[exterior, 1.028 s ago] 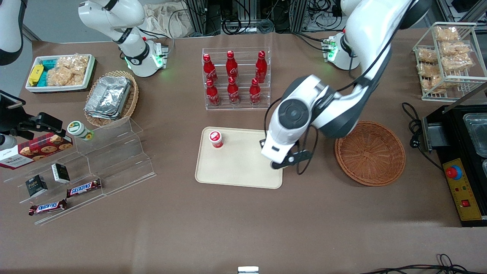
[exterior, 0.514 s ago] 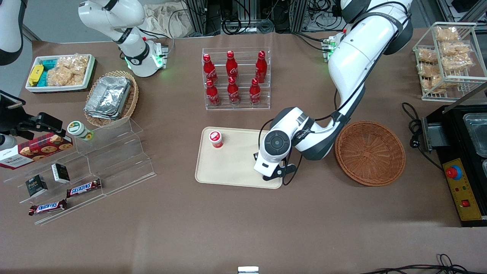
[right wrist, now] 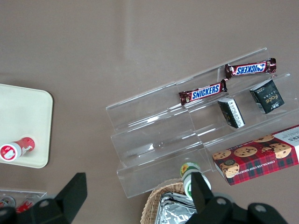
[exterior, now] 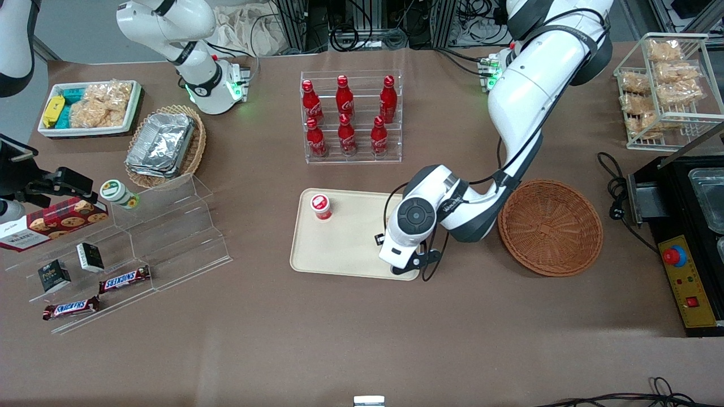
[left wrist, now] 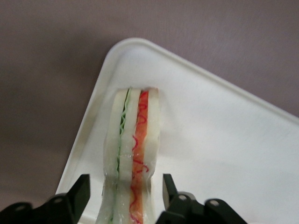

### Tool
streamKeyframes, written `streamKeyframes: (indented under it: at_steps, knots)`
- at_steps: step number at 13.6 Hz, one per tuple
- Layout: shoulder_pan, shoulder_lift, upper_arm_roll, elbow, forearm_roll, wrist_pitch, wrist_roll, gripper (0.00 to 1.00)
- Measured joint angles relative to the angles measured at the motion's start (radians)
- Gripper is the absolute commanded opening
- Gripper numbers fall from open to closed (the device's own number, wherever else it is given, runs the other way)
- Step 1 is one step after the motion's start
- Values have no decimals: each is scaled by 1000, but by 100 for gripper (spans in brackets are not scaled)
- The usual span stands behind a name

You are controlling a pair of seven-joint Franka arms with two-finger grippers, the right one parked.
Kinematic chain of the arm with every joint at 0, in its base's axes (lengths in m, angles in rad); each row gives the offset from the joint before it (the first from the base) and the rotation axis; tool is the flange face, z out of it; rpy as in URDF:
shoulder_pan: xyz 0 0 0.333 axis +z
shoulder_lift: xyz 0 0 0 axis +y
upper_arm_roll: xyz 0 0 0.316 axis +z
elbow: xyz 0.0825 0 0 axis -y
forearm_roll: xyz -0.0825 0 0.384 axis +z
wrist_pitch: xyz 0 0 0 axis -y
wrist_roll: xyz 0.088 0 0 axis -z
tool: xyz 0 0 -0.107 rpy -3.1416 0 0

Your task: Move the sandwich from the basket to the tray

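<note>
Red-capped cup (exterior: 320, 206) clear of claw (left wrist: 125, 191)

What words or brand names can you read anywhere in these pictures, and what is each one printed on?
"SNICKERS": two chocolate bars on the clear stepped stand.
"Foce", roughly: small dark box.
"CHOCOLATE CHIP SHORTBREAD": red tartan cookie box.
Red bottles: white script, too small to read.
Red-capped cup on the tray: unreadable.
No text on the sandwich, which stands between the open fingers of the gripper over the tray's corner.
</note>
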Motion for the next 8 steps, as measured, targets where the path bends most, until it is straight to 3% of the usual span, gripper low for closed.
streamKeyframes:
  at_steps: [4,8]
  knots:
    - [26,-168,0,30,1,-189,-101,100]
    - [166,-456,-1,-60,-9,-299,-98,100]
